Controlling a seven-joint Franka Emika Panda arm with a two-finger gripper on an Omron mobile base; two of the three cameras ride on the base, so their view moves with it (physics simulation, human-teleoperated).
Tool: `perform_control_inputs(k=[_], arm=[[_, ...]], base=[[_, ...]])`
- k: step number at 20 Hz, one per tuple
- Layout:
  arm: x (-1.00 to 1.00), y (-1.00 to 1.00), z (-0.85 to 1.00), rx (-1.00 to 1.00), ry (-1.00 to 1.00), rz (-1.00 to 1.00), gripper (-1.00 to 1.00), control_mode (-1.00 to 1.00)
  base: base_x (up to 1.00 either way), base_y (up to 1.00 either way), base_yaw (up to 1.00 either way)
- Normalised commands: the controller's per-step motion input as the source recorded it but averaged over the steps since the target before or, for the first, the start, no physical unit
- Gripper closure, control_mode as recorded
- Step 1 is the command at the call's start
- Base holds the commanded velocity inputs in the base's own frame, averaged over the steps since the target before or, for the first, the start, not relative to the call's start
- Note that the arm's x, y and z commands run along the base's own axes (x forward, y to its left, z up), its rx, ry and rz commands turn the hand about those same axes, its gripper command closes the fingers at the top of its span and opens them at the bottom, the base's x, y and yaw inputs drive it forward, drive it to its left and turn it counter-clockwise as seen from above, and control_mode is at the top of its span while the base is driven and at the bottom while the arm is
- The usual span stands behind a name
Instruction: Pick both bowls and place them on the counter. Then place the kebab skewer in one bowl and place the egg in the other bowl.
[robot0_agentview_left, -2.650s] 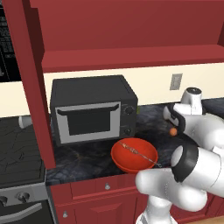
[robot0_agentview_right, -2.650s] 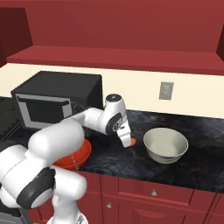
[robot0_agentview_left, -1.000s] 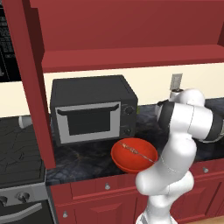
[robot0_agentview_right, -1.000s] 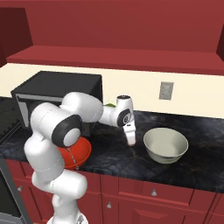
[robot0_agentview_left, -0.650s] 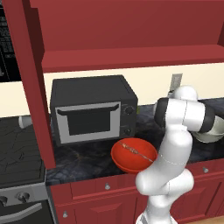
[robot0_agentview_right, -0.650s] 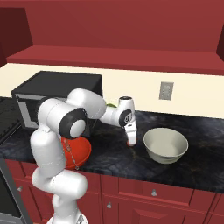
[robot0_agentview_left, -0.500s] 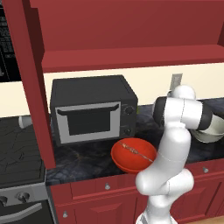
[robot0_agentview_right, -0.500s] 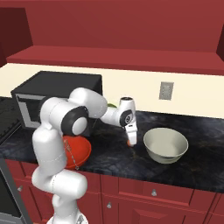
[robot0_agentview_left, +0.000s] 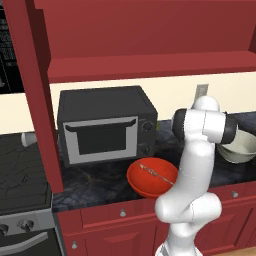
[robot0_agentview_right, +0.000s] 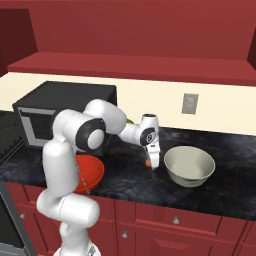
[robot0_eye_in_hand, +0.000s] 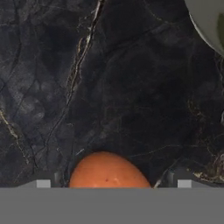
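Counter (robot0_agentview_right: 125, 175): dark marbled stone with faint orange veins, running the width of the scene above red drawer fronts with silver knobs; carries everything listed below.
Microwave (robot0_agentview_left: 105, 131): black, door shut, against the back wall toward the counter's left end.
Red bowl (robot0_agentview_left: 152, 177): upright at the counter's front edge, just in front of the microwave's right corner; partly hidden by the arm in the right base view (robot0_agentview_right: 90, 172).
Cream bowl (robot0_agentview_right: 189, 166): upright, toward the counter's right end, midway between front edge and back wall; rim also seen in the upper right corner of the hand view (robot0_eye_in_hand: 210, 22).
Skewer (robot0_agentview_left: 156, 172): lying inside the red bowl, slanted across its floor, food pieces at the upper left end.
Egg (robot0_eye_in_hand: 109, 170): resting on bare counter, just left of the cream bowl and apart from it, well right of the red bowl; a sliver visible beside the fingers in the right base view (robot0_agentview_right: 148, 162).
Gripper (robot0_agentview_right: 152, 165): pointed down at the counter over the egg, jaws spread wide to either side of it; fingertips (robot0_eye_in_hand: 43, 183) flank the egg with a gap each side, nothing held.
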Motion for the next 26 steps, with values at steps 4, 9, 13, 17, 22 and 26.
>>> perform_control_inputs(k=[4, 9, 13, 17, 22, 26], arm=[[0.0, 0.0, -0.28, 0.0, 0.06, -0.01, 1.0, -1.0], [-0.15, 0.01, 0.02, 0.0, -0.01, 0.0, 1.0, -1.0], [-0.45, 0.03, 0.58, 0.0, -0.09, -0.01, 1.0, -1.0], [-0.34, 0.0, 0.81, 0.0, -0.11, -0.06, 1.0, -1.0], [-0.26, -0.03, 0.79, 0.0, -0.07, -0.09, 1.0, -1.0], [-0.28, -0.26, 0.5, 0.01, -0.02, -0.12, 1.0, -1.0]], base=[[0.0, 0.0, 0.0], [0.0, 0.0, 0.0], [0.0, 0.0, 0.0], [0.0, 0.0, 0.0], [0.0, 0.0, 0.0], [0.0, 0.0, 0.0]])
